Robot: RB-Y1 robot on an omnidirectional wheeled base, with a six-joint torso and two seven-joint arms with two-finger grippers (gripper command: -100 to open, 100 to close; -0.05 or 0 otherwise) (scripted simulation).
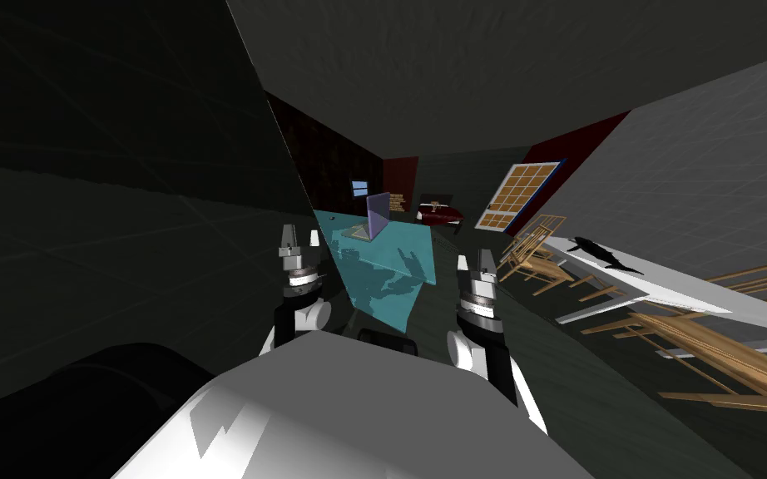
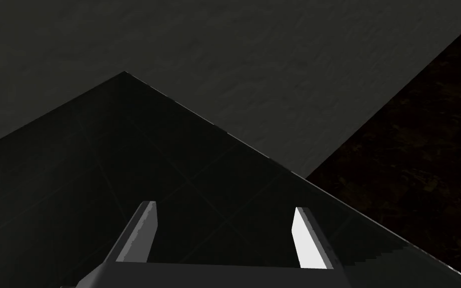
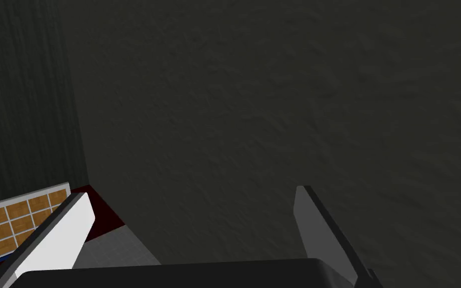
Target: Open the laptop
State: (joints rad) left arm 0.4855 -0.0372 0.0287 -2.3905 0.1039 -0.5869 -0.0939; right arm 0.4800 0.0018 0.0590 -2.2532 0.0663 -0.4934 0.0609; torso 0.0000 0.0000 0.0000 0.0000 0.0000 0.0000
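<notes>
Facing the laptop (image 1: 378, 214), standing lid-up at the far end of the teal table (image 1: 348, 262). Hovering at the near end: left gripper (image 1: 301, 234) and right gripper (image 1: 473, 260), both spread wide, grasping nothing.

Home, prob. a living/dining rm, dimly lit. Ahead, between left gripper (image 1: 300, 237) and right gripper (image 1: 473, 262): teal table (image 1: 390, 283) w/ a laptop (image 1: 376, 218) on it, lid up. Off to the right gripper's right: long white table (image 1: 665, 291) w/ light wooden chairs (image 1: 536, 249) beside it, dining-style. Further ahead of that gripper: door (image 1: 517, 197) w/ wood panels in a white frame, set in a dark red wall, plus dark red furniture (image 1: 440, 214), bed or sofa, can't tell. Small framed pic (image 1: 359, 188) on far wall beyond left gripper.
</notes>
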